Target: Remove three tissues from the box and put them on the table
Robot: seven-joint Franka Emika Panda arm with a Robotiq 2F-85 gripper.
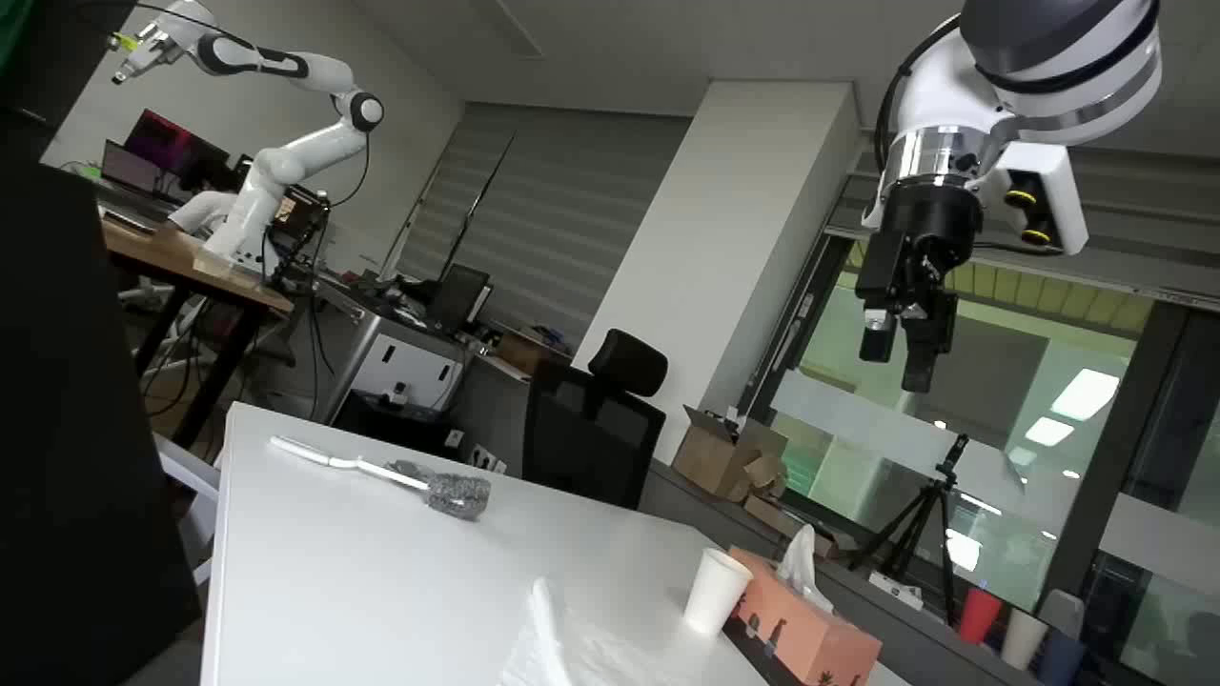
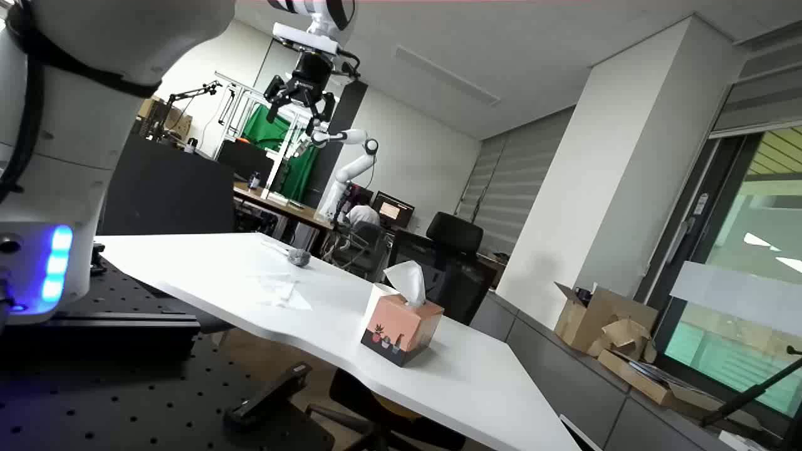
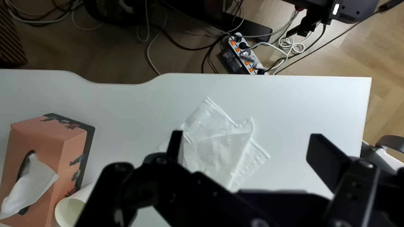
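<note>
Tissues (image 3: 217, 149) overlap near a brush (image 1: 424, 478); a cup (image 1: 715, 593) flanks the box (image 2: 404, 324).

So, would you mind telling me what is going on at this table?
Nothing is being gripped right now: the robot arm holds its pincer open and empty, well above the table. Some tissues lie overlapping on the tabletop, apparently three, though the overlap makes the count uncertain. Another tissue pokes out of the box, which has a cup beside it. The tissue job may well be done.
</note>
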